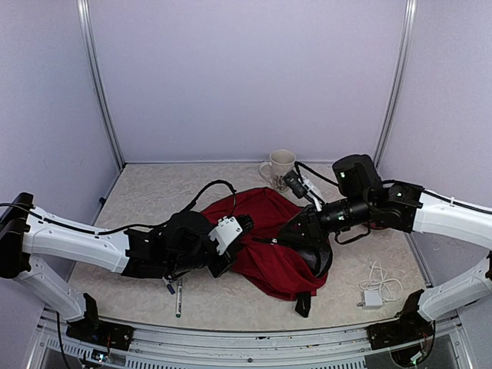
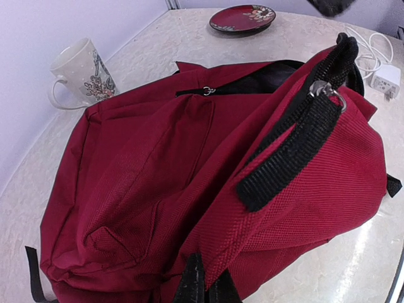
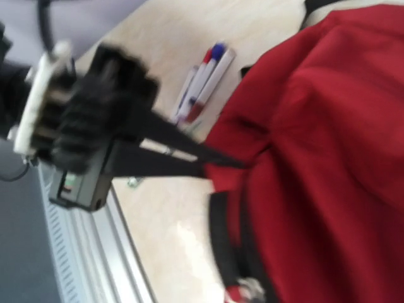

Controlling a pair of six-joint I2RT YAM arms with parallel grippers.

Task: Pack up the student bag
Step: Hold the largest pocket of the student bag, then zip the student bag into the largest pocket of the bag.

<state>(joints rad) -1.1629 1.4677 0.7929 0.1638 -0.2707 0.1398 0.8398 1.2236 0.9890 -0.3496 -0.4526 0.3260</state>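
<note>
The student bag (image 1: 269, 257), a dark red backpack with black straps, lies slumped in the middle of the table. In the left wrist view the student bag (image 2: 158, 158) fills the frame, its top zipper partly open. My left gripper (image 2: 209, 264) is shut on a fold of the bag's red fabric at its near edge. The right wrist view, blurred, shows that same left gripper (image 3: 208, 165) pinching the bag's (image 3: 328, 158) edge. My right gripper (image 1: 288, 234) hovers over the bag's middle. Its own fingers do not show clearly in any view.
A white patterned mug (image 1: 280, 167) stands behind the bag. Several pens (image 1: 178, 296) lie near the front left. A white charger with its cable (image 1: 373, 296) sits front right. The left wrist view shows a red plate (image 2: 243, 17) beyond the bag.
</note>
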